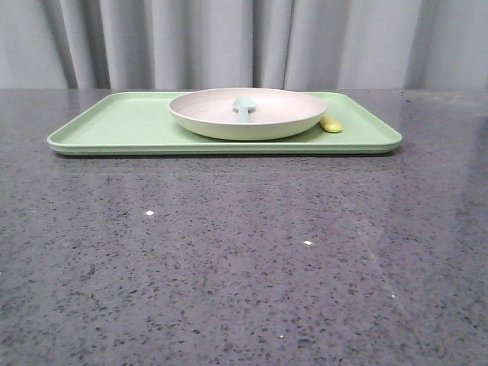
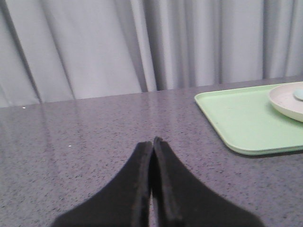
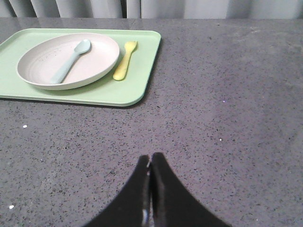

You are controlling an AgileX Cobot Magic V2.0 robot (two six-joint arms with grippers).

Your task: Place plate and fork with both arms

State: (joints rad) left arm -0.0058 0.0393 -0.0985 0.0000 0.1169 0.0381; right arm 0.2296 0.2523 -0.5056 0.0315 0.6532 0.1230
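On tray (image 1: 114,126): plate (image 1: 267,114) | fork (image 3: 124,66) beside | no readable writing

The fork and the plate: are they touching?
Apart. In the right wrist view, a thin strip of green tray shows between the fork and the plate rim along its length.

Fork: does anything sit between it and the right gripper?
Nothing visible does. The fork lies on the green tray beside the plate; only bare countertop separates it from the shut right gripper.
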